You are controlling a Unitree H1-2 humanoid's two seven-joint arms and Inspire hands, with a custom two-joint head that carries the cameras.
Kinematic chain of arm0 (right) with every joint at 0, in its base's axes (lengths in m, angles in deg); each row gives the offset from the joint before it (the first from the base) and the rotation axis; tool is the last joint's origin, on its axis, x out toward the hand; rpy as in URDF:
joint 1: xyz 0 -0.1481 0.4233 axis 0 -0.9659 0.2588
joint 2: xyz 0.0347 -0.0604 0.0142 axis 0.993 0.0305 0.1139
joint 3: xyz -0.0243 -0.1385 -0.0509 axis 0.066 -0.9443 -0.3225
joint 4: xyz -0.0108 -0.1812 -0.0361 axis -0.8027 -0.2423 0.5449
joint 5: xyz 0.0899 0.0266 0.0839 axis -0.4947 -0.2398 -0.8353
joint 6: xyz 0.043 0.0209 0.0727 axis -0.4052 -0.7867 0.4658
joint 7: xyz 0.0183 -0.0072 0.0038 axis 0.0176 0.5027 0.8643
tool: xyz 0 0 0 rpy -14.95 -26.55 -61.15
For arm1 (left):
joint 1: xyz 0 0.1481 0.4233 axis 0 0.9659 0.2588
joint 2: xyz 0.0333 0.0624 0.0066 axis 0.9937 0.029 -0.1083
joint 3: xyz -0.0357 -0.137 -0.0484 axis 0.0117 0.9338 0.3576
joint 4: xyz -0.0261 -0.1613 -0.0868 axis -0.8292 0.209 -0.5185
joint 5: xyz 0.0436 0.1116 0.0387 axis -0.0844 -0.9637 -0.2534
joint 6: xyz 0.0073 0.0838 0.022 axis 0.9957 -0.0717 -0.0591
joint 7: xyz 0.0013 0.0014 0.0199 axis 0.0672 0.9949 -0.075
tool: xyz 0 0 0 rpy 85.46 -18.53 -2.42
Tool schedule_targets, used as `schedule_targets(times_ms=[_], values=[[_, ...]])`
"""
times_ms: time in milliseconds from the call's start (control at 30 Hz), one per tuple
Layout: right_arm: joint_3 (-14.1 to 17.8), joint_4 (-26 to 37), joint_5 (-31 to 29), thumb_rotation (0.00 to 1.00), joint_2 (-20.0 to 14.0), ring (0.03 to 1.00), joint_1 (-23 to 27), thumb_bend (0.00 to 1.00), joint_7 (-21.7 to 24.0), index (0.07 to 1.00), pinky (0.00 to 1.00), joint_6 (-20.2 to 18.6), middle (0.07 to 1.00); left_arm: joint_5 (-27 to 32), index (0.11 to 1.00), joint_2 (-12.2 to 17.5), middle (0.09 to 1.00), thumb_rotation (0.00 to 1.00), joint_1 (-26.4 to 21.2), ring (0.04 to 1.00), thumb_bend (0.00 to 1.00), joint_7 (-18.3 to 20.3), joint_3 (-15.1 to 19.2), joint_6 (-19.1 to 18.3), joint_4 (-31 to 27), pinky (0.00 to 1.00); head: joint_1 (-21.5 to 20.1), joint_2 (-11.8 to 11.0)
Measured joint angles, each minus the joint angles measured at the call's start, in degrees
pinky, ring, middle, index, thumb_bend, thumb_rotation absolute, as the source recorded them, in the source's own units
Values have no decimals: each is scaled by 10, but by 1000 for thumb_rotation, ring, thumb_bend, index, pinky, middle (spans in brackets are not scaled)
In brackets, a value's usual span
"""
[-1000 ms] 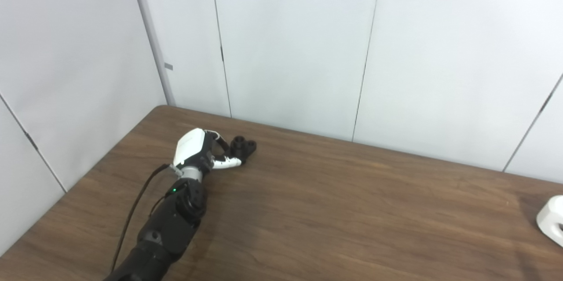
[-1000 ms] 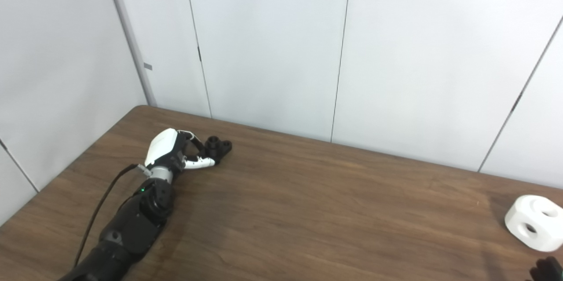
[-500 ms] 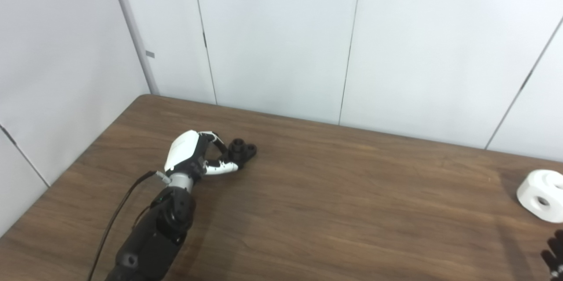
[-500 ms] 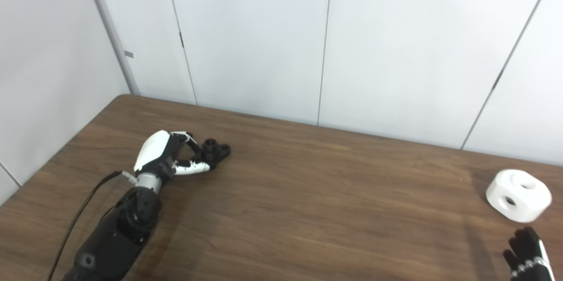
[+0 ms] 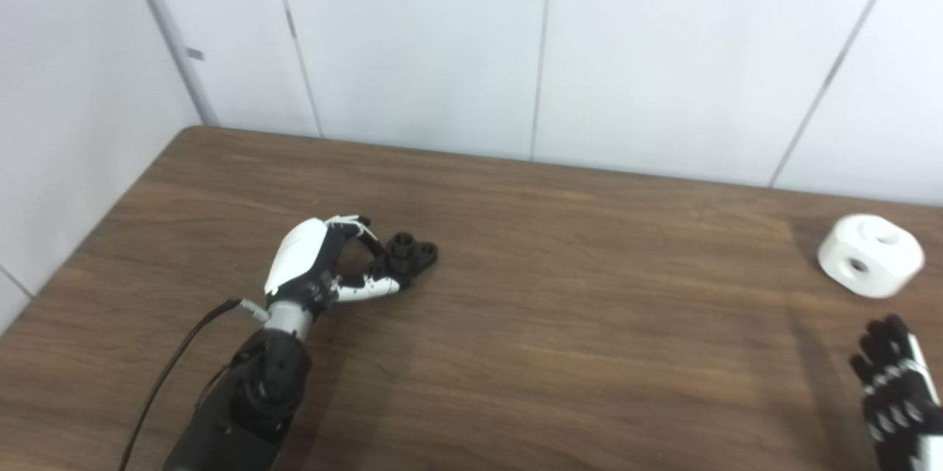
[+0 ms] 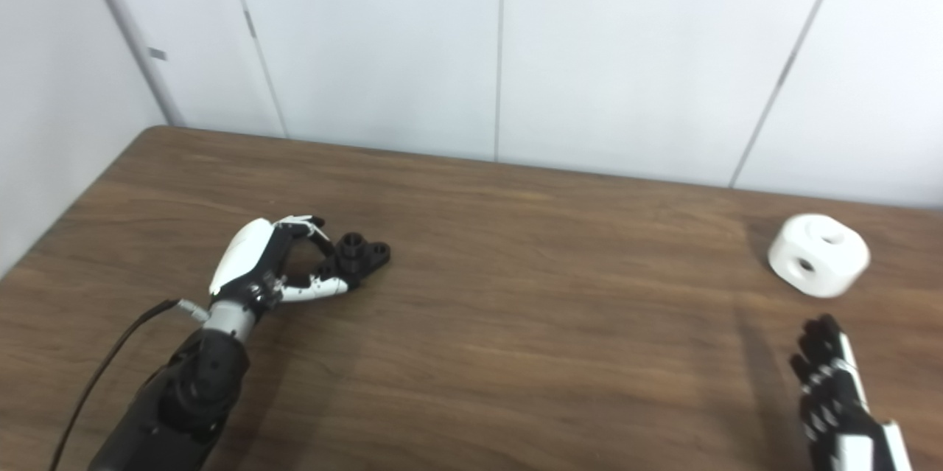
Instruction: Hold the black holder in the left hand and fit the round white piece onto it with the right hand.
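**Holder pinched, white piece waiting**

Seemingly rigid and light, the small black plastic holder (image 6: pixel 361 253) is held above the brown wooden table (image 6: pixel 516 323), pinched by the left hand (image 6: pixel 269 268). The round white plastic piece (image 6: pixel 818 255) lies far right, best grasped around its sides; the right hand (image 6: pixel 836 390) hovers near, fingers spread, empty.

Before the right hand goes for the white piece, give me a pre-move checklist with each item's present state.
1. Left hand closed around the black holder: ok; fingers and thumb are at it, though a firm grip is not visible.
2. Holder lifted: ok, it is held above the table.
3. Round white piece within view and unobstructed: ok.
4. Right hand open and empty: ok, fingers apart, short of the piece.
5. Path from right hand to piece free: ok.
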State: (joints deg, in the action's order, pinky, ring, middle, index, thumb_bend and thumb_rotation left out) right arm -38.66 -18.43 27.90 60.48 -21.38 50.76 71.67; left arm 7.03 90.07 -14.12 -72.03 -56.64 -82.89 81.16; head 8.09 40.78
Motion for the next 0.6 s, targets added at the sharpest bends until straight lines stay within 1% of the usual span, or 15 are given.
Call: schedule_targets(times_ms=[67, 133, 233, 300, 400, 500, 533, 600], values=[[-3, 5, 9, 985, 3, 997, -4, 628, -4, 976, 1000, -4, 975, -4, 486, -4, 826, 51, 14, 901, 522, 3, -9, 14, -14, 963, -17, 11], [-5, 9, 16, 981, 5, 999, -7, 624, -10, 976, 1000, -8, 972, -8, 486, -7, 828, 51, 26, 901, 522, 4, -15, 25, -24, 973, -23, 16], [-7, 14, 19, 965, 7, 997, -9, 608, -14, 972, 1000, -18, 972, -15, 486, -13, 825, 50, 35, 901, 522, 5, -19, 40, -34, 981, -26, 21], [-8, 20, 19, 961, 12, 999, -13, 608, -18, 974, 1000, -27, 974, -20, 486, -13, 819, 50, 39, 899, 522, 6, -23, 59, -35, 982, -26, 21], [-15, 27, 20, 961, 16, 1000, -17, 615, -21, 971, 1000, -40, 974, -27, 486, -13, 815, 51, 50, 895, 522, 12, -34, 77, -40, 981, -34, 31], [-17, 31, 23, 958, 16, 998, -19, 620, -26, 962, 1000, -49, 967, -36, 486, -18, 814, 53, 66, 891, 523, 21, -47, 85, -57, 976, -38, 33], [-18, 31, 23, 960, 17, 999, -20, 615, -27, 963, 1000, -50, 968, -42, 486, -21, 814, 53, 69, 891, 523, 23, -49, 85, -59, 975, -45, 40], [-21, 34, 24, 973, 17, 1000, -21, 601, -29, 969, 1000, -52, 971, -50, 485, -28, 813, 53, 79, 892, 523, 24, -53, 86, -71, 976, -48, 44]])
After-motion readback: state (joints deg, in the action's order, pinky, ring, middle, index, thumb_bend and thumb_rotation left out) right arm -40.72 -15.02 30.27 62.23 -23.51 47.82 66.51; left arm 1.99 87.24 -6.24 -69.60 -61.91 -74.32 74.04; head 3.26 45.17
